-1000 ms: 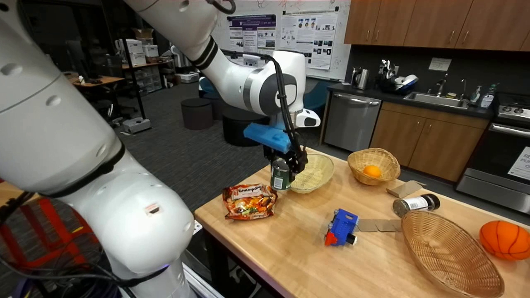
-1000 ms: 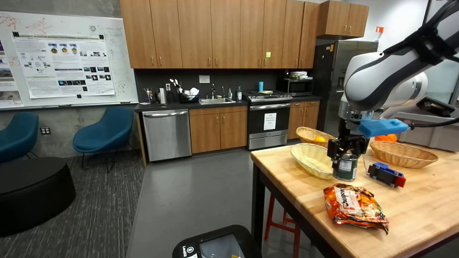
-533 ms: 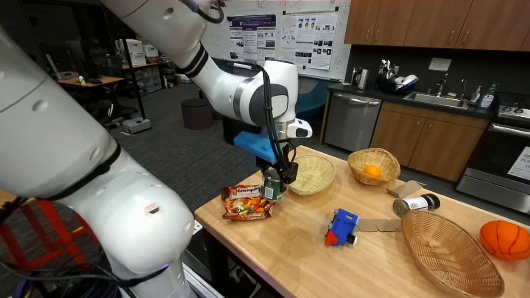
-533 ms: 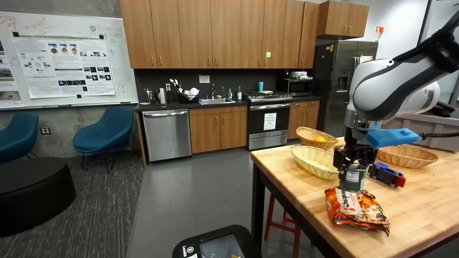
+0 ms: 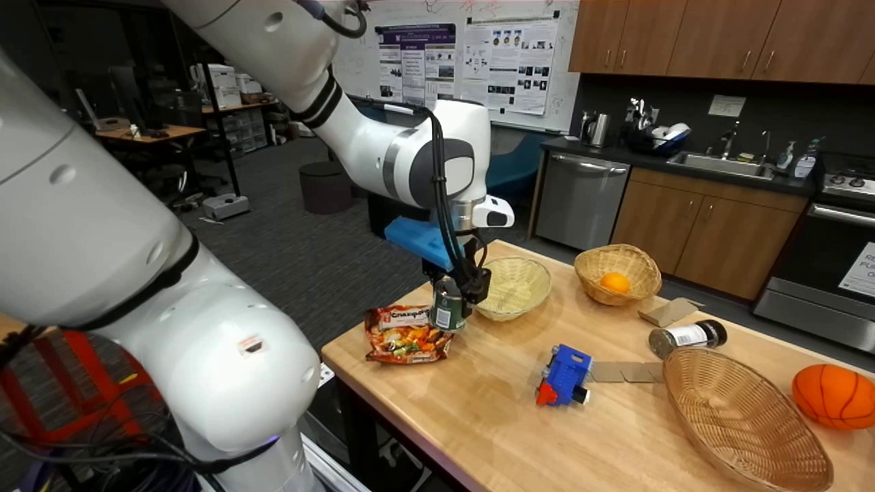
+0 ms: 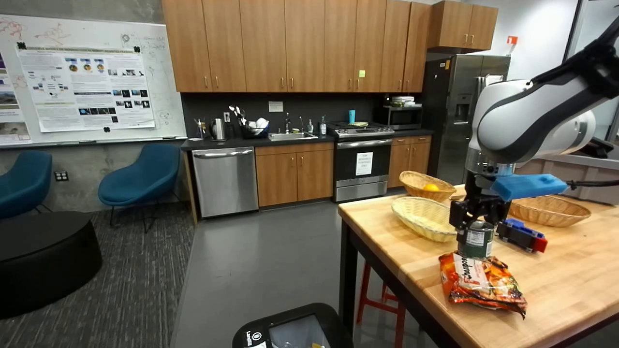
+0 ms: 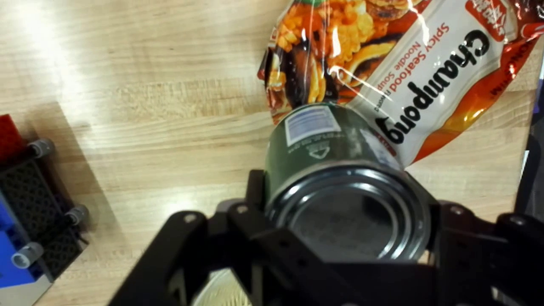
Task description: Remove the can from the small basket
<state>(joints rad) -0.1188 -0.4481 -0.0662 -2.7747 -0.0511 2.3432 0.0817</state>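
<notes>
The hand (image 7: pixel 345 199) is clamped on the can (image 7: pixel 316 146), gripping it from both sides. The can's dark green label carries a white panel of fine lines, and next to that a triangular mark with small print too blurred to read; the metal end is silvery and ringed. The can is outside the pale basket (image 5: pixel 516 290), just beside it, and overlaps the edge of the packet (image 7: pixel 429 85) in all the views; whether it touches the packet or the surface (image 5: pixel 506 424) cannot be told.

The packet reads "Champong" in heavy black, "Spicy Seafood Noodle Soup" in red and "Flavored" in smaller letters, with a picture of food alongside.

The tan basket (image 5: pixel 615 257) holds an orange (image 5: pixel 614 282). The brown tray (image 5: pixel 745 417) sits between the toy (image 5: pixel 566 374), blue and red, and the ball (image 5: pixel 835 396), which has black seams. Near the tray's rim a jar (image 5: pixel 687 337) lies on its side, with a dark lid and a white label too small to read.

In an exterior view the bin (image 6: pixel 333 324) bears white lettering, sideways and hard to read, by a round emblem. On the counter, the rack (image 6: pixel 249 133) holds white dishes (image 6: pixel 262 123).
</notes>
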